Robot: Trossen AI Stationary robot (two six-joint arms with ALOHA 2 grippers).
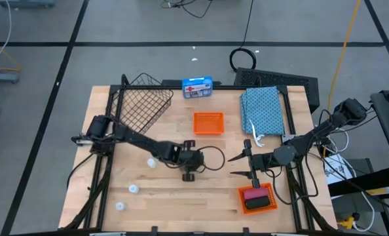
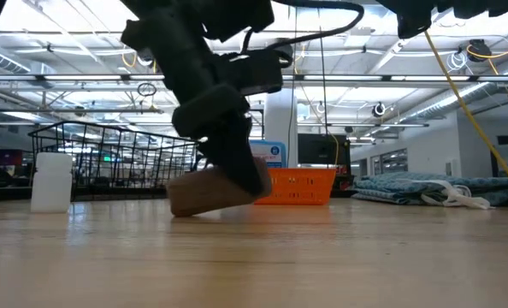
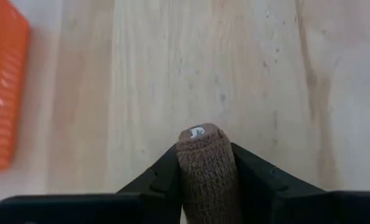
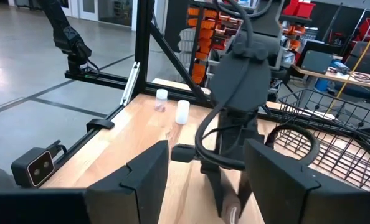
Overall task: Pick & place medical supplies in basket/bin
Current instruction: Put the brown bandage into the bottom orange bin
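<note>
My left gripper [image 1: 189,170] is at the middle of the table, shut on the brown roll [image 2: 207,192], which also shows in the left wrist view [image 3: 203,168]. My right gripper [image 1: 230,166] waits open just to its right, fingers pointing at it. The pink roll [image 1: 253,194] and the black roll [image 1: 255,204] lie in an orange tray [image 1: 271,200]. Three white vials [image 1: 151,162] [image 1: 134,189] [image 1: 120,206] stand on the table's near-left part. The folded teal cloth [image 1: 263,108] lies at the far right. The wire basket [image 1: 142,105] stands at the far left. My left gripper pinches the brown roll between its two fingers [image 3: 163,168], one on each long side, with the roll's free end [image 3: 197,132] sticking out past the fingertips. The fingers come down slanting from above [image 2: 228,145]. The roll sits tilted, low over the table; whether it touches the wood I cannot tell.
A second orange tray [image 1: 208,122] sits behind the grippers, with nothing in it. A blue box with a red-and-white label [image 1: 198,86] stands at the far edge beside the basket. A white strap [image 1: 256,137] lies by the cloth. Bare wood lies between the vials and the near edge.
</note>
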